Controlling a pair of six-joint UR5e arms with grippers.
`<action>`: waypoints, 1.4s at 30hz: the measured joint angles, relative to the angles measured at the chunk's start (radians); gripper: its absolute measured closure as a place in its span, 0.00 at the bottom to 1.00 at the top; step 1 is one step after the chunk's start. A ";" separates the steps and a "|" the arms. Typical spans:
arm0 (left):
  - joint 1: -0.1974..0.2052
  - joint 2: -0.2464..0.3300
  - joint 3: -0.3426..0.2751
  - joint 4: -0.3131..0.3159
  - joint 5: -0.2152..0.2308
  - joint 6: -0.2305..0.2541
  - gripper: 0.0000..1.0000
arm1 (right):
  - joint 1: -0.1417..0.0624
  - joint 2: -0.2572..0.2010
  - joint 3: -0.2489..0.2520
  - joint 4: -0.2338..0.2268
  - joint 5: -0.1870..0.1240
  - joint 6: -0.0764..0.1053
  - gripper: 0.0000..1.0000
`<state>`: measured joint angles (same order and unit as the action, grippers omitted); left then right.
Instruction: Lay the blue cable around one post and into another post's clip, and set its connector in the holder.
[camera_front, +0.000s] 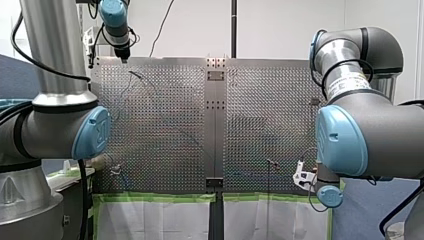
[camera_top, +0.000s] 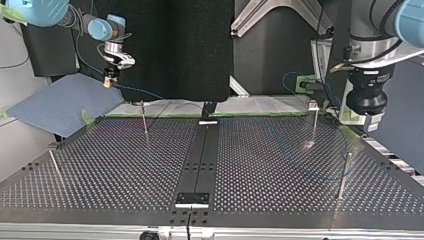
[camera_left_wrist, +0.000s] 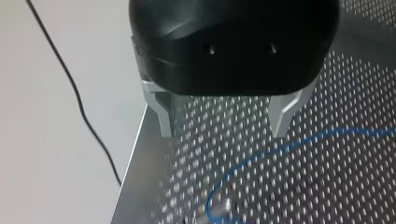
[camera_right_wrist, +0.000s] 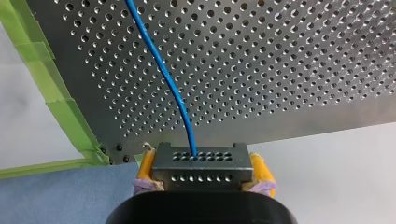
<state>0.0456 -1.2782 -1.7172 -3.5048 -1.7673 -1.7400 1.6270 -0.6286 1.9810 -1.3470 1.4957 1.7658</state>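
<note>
1. You'll find thin posts (camera_top: 144, 119) standing well apart on the perforated counter (camera_top: 125, 170), with green tape (camera_right_wrist: 56, 93) along one edge.
2. Left jaws: spread wide and empty, over the blue cable (camera_left_wrist: 280, 147) (which lies loose on the counter).
3. Right jaws: clamped on the connector (camera_right_wrist: 198, 163), off the taped edge; the cable runs from it across the counter.

Blue cable (camera_right_wrist: 168, 79); green tape (camera_right_wrist: 63, 109); perforated table (camera_right_wrist: 280, 70).

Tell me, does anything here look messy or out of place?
Nothing looks broken or spilled. The only untidy thing is the blue cable, which trails loose over the table, while my right gripper holds its connector in the air past the table's edge.
</note>
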 joint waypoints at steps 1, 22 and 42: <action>-0.004 0.004 -0.007 0.007 0.008 -0.001 0.00 | 0.000 0.000 0.000 0.000 0.000 -0.001 1.00; -0.120 -0.006 -0.147 0.195 0.195 0.038 0.00 | 0.027 0.000 -0.001 0.000 -0.010 -0.020 1.00; -0.297 -0.182 -0.318 0.372 0.091 -0.028 0.00 | 0.030 -0.001 -0.006 0.010 -0.011 -0.020 1.00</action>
<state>-0.2511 -1.4601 -2.0351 -3.1328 -1.6767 -1.7678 1.6572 -0.6293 1.9751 -1.3369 1.4851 1.7454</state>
